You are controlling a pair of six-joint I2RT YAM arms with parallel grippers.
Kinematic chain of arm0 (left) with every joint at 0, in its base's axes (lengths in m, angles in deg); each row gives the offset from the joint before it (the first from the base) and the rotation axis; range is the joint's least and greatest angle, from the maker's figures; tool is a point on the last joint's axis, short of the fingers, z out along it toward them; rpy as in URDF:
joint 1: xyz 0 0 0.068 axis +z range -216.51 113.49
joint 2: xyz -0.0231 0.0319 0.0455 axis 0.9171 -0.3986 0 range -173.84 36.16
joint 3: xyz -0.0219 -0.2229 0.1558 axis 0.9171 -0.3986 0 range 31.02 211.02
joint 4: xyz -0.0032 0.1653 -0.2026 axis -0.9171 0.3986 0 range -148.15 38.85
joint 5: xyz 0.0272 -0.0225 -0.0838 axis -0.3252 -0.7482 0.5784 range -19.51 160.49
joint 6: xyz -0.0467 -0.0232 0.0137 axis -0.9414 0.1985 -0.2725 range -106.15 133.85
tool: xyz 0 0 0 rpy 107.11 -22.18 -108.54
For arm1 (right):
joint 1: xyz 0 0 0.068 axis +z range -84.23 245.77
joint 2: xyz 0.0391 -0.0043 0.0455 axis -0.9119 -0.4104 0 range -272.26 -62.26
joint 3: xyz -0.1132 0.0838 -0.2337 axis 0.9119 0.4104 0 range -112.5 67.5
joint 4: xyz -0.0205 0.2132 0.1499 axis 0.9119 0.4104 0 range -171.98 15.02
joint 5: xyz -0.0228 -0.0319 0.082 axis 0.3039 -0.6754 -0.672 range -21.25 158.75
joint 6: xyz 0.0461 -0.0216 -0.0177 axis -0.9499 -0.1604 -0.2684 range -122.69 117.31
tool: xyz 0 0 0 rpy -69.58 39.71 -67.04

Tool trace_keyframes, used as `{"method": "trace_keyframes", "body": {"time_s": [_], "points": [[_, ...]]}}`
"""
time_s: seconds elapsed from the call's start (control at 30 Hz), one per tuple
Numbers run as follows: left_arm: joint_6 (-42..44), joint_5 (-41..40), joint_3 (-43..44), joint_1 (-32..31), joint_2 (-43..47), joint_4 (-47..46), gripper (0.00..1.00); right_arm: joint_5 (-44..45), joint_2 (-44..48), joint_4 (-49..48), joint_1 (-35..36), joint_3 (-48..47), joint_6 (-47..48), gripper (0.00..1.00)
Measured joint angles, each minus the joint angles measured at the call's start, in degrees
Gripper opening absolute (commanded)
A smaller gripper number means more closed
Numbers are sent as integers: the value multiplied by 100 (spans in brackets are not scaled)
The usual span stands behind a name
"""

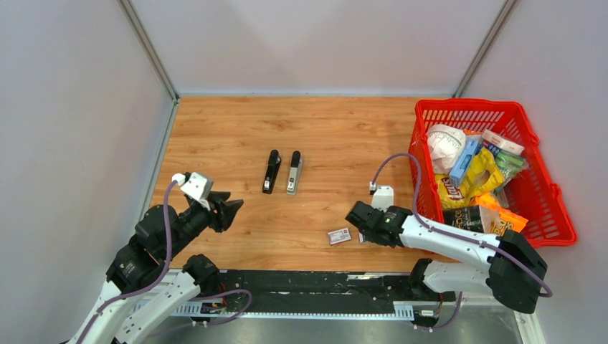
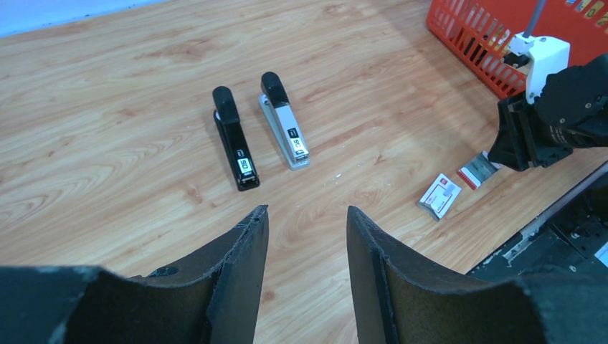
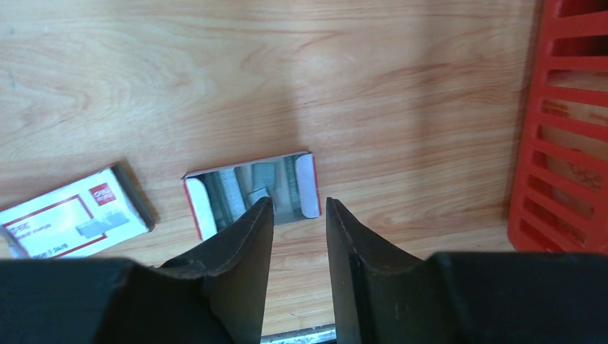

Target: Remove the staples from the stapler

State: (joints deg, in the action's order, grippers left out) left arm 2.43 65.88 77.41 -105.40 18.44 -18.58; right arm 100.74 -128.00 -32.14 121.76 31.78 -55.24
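The right tool (image 3: 299,205), parted and empty over the staples (image 3: 240,183) in their small tray (image 3: 307,185) at lower centre, would best lift straight up without nudging it; the left tool (image 2: 307,212) likewise hangs released.

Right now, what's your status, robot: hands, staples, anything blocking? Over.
Left gripper open, empty. Right gripper open over small red-edged cardboard tray holding silvery-grey metal staples. Black stapler and grey stapler lie mid-table, unheld. White-and-red printed box beside tray.
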Motion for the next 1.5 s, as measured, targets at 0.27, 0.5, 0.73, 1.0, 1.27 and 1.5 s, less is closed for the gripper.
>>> {"method": "trace_keyframes", "body": {"time_s": [0.27, 0.5, 0.73, 1.0, 1.27, 1.5], "points": [[-26, 170, 0, 0, -315, 2, 52, 90, 26, 291, -341, -2, -219, 34], [-120, 289, 0, 0, -713, 4, 51, 223, 177, 385, -461, 0, -426, 30], [-407, 352, 0, 0, -1012, 2, 50, 232, -24, 271, -507, 15, -470, 29], [-695, 566, -181, 0, -1027, -138, 50, 63, -214, -109, -507, 59, -435, 37], [-782, 629, -323, 0, -1027, -212, 50, -63, -258, -304, -507, 85, -352, 37], [-782, 632, -323, 0, -1027, -219, 50, -76, -264, -299, -507, 129, -352, 34]]}}
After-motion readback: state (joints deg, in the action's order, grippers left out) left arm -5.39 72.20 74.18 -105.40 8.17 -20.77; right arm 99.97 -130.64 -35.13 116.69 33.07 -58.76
